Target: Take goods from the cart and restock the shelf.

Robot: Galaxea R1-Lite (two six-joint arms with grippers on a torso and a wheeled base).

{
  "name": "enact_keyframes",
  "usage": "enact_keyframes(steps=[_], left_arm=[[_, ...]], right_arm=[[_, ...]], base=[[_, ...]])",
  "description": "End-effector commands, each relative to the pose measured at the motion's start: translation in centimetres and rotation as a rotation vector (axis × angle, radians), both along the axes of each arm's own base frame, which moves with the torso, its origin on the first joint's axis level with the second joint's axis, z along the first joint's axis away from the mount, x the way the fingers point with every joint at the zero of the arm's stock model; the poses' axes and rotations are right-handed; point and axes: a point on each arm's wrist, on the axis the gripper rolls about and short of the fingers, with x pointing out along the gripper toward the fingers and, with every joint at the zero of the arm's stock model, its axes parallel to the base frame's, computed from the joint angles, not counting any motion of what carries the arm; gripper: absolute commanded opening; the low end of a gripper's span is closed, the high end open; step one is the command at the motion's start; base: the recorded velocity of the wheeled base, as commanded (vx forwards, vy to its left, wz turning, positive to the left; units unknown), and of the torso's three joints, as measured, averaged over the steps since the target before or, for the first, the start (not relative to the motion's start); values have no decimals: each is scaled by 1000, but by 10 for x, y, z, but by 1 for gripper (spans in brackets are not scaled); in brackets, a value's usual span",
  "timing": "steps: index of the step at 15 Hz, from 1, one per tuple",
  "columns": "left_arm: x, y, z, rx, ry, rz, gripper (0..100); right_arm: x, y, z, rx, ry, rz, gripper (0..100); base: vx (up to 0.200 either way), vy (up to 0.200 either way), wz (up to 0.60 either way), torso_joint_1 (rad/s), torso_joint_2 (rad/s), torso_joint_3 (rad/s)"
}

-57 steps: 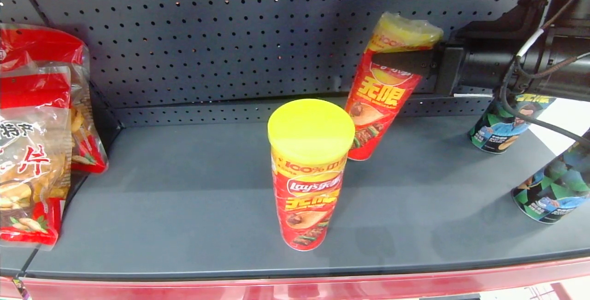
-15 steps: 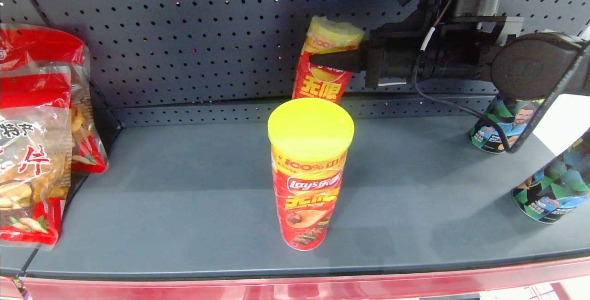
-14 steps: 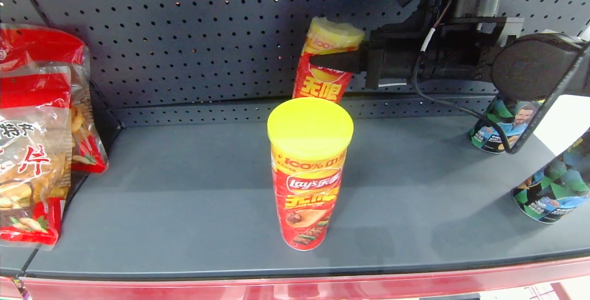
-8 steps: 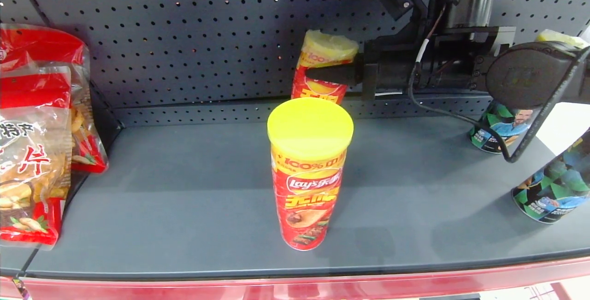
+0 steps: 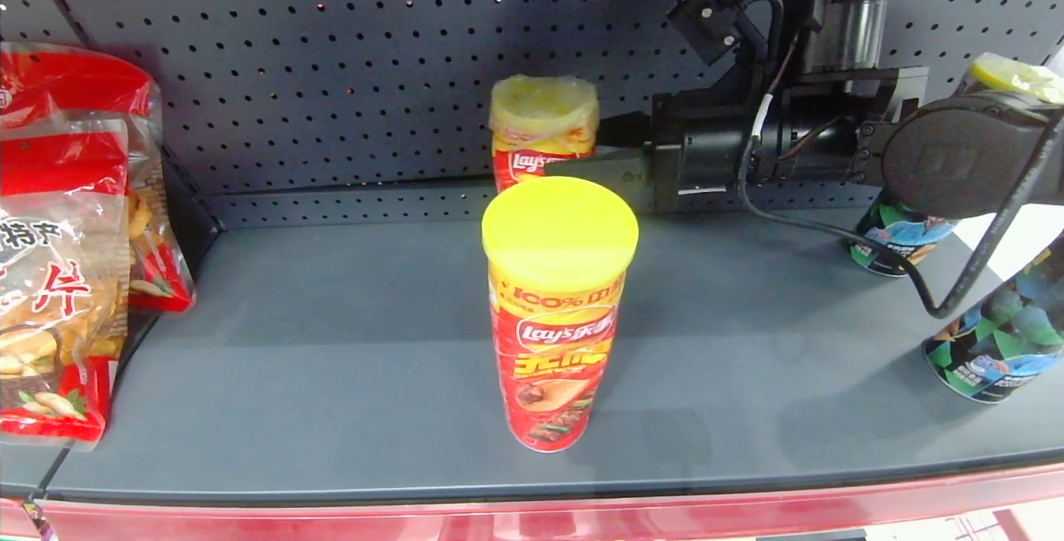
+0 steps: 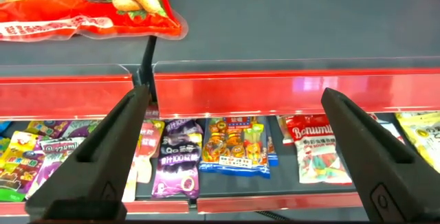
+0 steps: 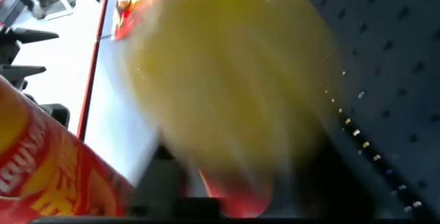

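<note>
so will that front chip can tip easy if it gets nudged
Probably: the front can is tall and narrow on a small base, so a high push could topple it. Once down it would likely roll on the flat shelf. It looks stiff, not floppy.

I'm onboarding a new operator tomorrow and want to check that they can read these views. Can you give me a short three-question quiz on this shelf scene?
1. True or false: the front chip can lies on its side on the shelf.
2. Fill in: the left end effector, facing a lower shelf of snack bags, is ___ (open or shut).
3. Pick one: the rear chip can, by the pegboard behind the front one, is being released by A) the left end effector, B) the right end effector, C) a person's hand.

Key: 1 false, it stands upright; 2 open; 3 B.
</note>
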Motion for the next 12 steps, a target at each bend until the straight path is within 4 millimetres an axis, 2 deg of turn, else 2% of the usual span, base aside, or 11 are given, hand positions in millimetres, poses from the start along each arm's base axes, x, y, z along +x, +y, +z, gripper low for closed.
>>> enact_keyframes(steps=[1,4,8,12], left_arm=[[0,0,0,0,1,1,100],[0,0,0,0,1,1,100],[0,0,0,0,1,1,100],[0,0,0,0,1,1,100]], right_arm=[[-4,2,0,0,0,9,100],[-4,2,1,0,-1,11,100],[-12,-10,-6,-17,29,5,100],[-28,-53,-19,-44,84,-86,100]], base=[[0,0,0,0,0,0],[0,0,0,0,0,0],[0,0,0,0,0,0],[0,0,0,0,0,0]])
